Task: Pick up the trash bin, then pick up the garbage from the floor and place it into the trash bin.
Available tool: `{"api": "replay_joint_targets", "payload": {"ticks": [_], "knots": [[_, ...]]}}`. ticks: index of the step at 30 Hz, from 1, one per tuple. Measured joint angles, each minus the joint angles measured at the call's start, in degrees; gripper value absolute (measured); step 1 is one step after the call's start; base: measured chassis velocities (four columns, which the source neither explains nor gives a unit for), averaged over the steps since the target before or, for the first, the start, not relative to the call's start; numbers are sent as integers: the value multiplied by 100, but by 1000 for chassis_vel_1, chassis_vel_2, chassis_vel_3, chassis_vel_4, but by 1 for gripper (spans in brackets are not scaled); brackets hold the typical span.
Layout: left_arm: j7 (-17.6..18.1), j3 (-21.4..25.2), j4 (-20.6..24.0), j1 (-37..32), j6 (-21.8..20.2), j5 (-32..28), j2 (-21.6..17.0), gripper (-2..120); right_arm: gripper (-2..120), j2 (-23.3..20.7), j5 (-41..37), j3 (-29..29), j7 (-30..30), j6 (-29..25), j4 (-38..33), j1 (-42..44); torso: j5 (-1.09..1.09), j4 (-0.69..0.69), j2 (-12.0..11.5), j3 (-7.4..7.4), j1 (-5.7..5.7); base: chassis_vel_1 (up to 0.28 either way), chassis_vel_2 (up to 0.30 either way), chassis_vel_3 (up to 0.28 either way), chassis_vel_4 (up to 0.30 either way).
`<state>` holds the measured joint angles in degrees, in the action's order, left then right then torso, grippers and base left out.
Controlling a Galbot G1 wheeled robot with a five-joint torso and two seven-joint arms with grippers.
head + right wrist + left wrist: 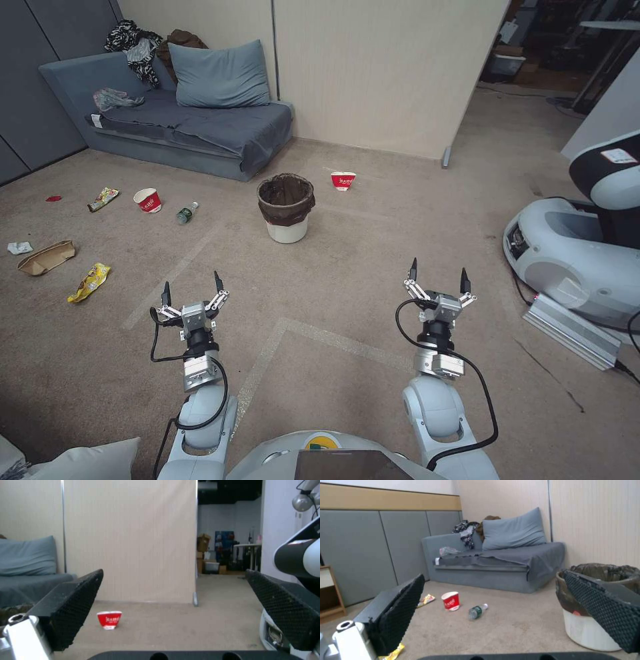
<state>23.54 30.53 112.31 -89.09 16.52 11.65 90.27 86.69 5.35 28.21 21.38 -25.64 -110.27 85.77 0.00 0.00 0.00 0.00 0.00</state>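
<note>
Clearly both the left gripper (192,288) and the right gripper (438,274) hover with jaws released, well short of the trash bin (286,208) on the floor ahead. A pinch on its loose bag edge could slip or tip it.

You are in a mock living corner set up inside a lab or office: a grey sofa (200,127) on carpet (347,267), backed by grey panels (370,550) and a beige partition (380,73), with stacked boxes (204,542), a desk (248,546) and another robot (587,247) nearby.
</note>
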Motion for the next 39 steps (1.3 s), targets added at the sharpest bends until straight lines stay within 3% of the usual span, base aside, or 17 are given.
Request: {"api": "replay_joint_targets", "payload": {"ticks": [23,39], "knots": [[-10,-24,-1,4,-58,-10,22,100,100,-67,-8,16,-62,83,-27,-39,0,0,0,0,0,0,0,0,0],[-13,-25,1,-8,-50,8,36,100,100,-65,3,13,-59,72,-43,-23,-1,1,0,0,0,-173,157,168,-168]]}}
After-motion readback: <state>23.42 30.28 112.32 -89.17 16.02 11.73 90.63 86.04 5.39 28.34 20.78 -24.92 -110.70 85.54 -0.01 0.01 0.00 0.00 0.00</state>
